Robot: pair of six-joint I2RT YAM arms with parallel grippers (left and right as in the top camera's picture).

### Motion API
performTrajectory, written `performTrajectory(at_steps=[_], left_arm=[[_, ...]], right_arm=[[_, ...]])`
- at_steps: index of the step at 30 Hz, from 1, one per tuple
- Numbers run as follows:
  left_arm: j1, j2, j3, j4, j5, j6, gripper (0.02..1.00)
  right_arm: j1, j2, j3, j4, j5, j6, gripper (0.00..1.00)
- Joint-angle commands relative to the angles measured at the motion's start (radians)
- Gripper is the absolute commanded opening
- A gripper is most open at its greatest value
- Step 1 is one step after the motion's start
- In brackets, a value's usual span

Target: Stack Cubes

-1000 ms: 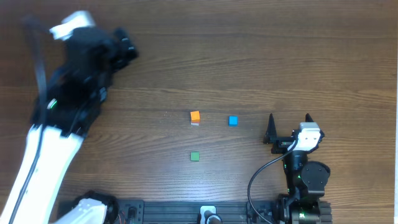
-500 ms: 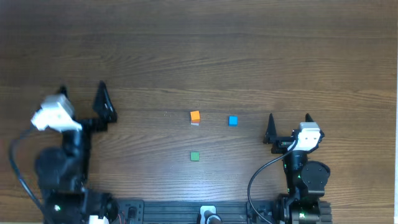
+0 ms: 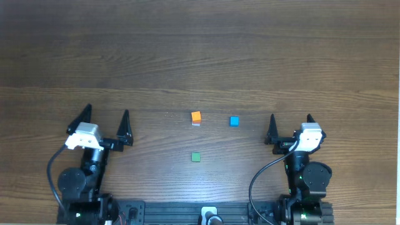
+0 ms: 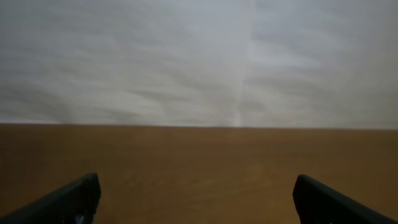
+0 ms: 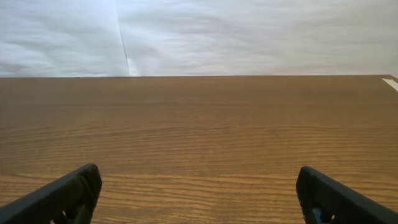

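Three small cubes lie near the table's middle: an orange cube (image 3: 196, 117), a blue cube (image 3: 234, 121) to its right, and a green cube (image 3: 195, 157) nearer the arm bases. My left gripper (image 3: 105, 119) rests open at the lower left, well left of the cubes, fingers spread and empty. My right gripper (image 3: 290, 123) rests open at the lower right, right of the blue cube, holding nothing. In the left wrist view the dark fingertips (image 4: 71, 199) stand wide apart over bare wood; the right wrist view shows its fingertips (image 5: 68, 190) likewise apart.
The wooden table (image 3: 200, 56) stretches wide beyond the cubes. A white wall (image 5: 249, 34) backs the table's far edge. Both arm bases sit along the near edge.
The left arm has folded back from the far left of the table to a low rest pose near its base. The right arm and the cubes have not moved.
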Motion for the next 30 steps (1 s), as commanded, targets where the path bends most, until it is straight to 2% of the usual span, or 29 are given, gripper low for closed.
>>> performTrajectory(at_steps=[1,9,30], left_arm=[[0.004,-0.03,-0.038,-0.037,0.041,0.06,0.998],[0.004,-0.049,-0.038,-0.155,0.04,0.06,0.998],[0.004,-0.049,-0.038,-0.152,0.04,0.056,1.0]], right_arm=[[-0.006,-0.008,-0.009,0.003,-0.012,-0.008,0.993],[-0.006,-0.008,-0.009,0.003,-0.012,-0.008,0.991],[-0.006,-0.008,-0.009,0.003,-0.012,-0.008,0.993]])
